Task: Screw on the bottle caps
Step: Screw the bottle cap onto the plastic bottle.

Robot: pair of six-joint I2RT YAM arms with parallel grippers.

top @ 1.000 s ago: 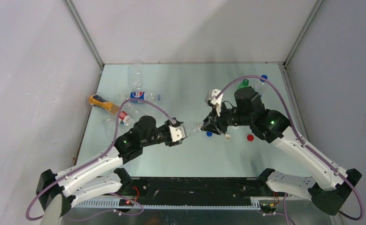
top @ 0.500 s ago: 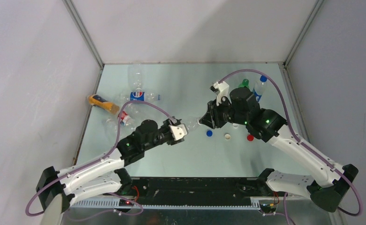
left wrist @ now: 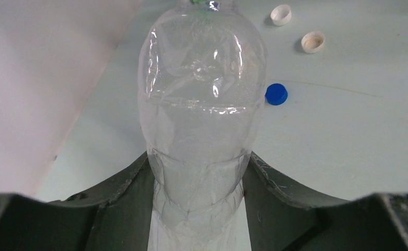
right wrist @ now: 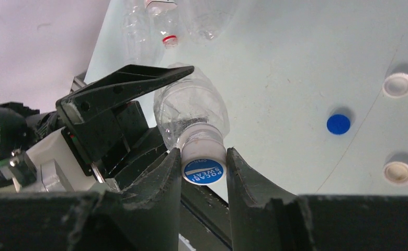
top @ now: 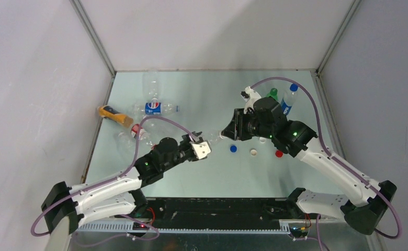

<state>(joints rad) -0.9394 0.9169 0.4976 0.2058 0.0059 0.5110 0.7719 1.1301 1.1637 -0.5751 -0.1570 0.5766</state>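
A clear bottle (top: 214,139) hangs tilted, cap end higher, above the table between my two arms. My left gripper (left wrist: 197,157) is shut on its lower body (left wrist: 202,104), a finger pressed on each side. A white cap with a blue printed top (right wrist: 204,166) sits on the bottle's neck, and my right gripper (right wrist: 203,151) is shut on that cap. From above, the left gripper (top: 206,145) and right gripper (top: 227,134) face each other along the bottle. Loose caps lie on the table below: a blue cap (top: 233,148), a cream cap (top: 253,152) and a red cap (top: 279,153).
A green bottle (top: 272,94) and a clear bottle with a blue cap (top: 290,99) stand at the back right. At the back left lie an orange-yellow bottle (top: 113,115), a blue-labelled clear bottle (top: 154,107) and a red-labelled one (top: 137,130). Grey walls enclose the table.
My right wrist has rolled about the cap while staying shut on it, its camera mount swinging toward the back. The left arm has shifted slightly, still holding the bottle.
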